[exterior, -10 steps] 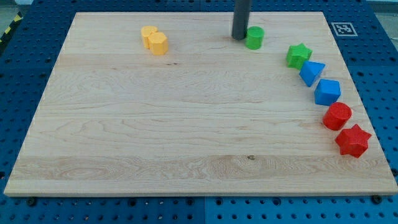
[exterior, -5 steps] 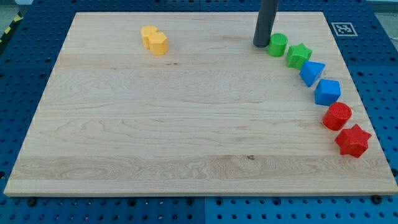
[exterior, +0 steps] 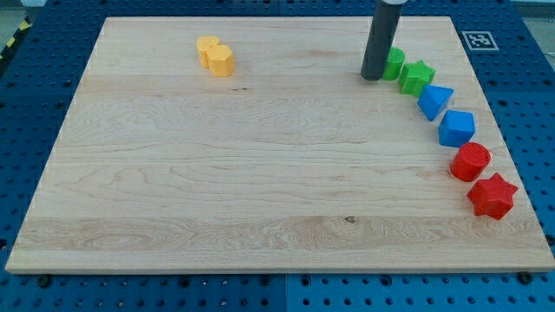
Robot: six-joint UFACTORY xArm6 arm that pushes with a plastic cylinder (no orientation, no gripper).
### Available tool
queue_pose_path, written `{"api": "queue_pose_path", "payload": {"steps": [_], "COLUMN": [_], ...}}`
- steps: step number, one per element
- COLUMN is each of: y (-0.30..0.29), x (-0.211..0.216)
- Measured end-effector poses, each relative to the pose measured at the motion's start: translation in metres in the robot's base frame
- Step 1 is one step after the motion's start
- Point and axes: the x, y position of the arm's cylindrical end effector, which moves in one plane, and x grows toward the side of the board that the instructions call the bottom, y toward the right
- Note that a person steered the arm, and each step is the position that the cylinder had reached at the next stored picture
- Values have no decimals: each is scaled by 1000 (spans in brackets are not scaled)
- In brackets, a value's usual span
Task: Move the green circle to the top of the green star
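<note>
- My tip (exterior: 372, 78) sits right against the view's left side of the green circle (exterior: 395, 62), partly hiding it. It's just a bare rod, nothing that opens or closes.
- Green circle touches the green star (exterior: 416, 77), up and left of it.
- Two greens, then two blues: a blue triangle (exterior: 434, 101) and a blue cube (exterior: 456, 128).
- Two reds: a red circle (exterior: 470, 161) and a red star (exterior: 492, 195).
- Two yellow blocks (exterior: 215, 55) huddle together, top left of the board (exterior: 217, 173).

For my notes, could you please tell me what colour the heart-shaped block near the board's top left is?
The heart block is yellow-orange, clear in the camera view.
</note>
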Motion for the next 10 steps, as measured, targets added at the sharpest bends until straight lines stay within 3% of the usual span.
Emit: {"api": "queue_pose_path", "payload": {"steps": [4,6,8,9,10], "y": [24,-75,-215,-273,-286], "x": [3,55,69,24,-15]}}
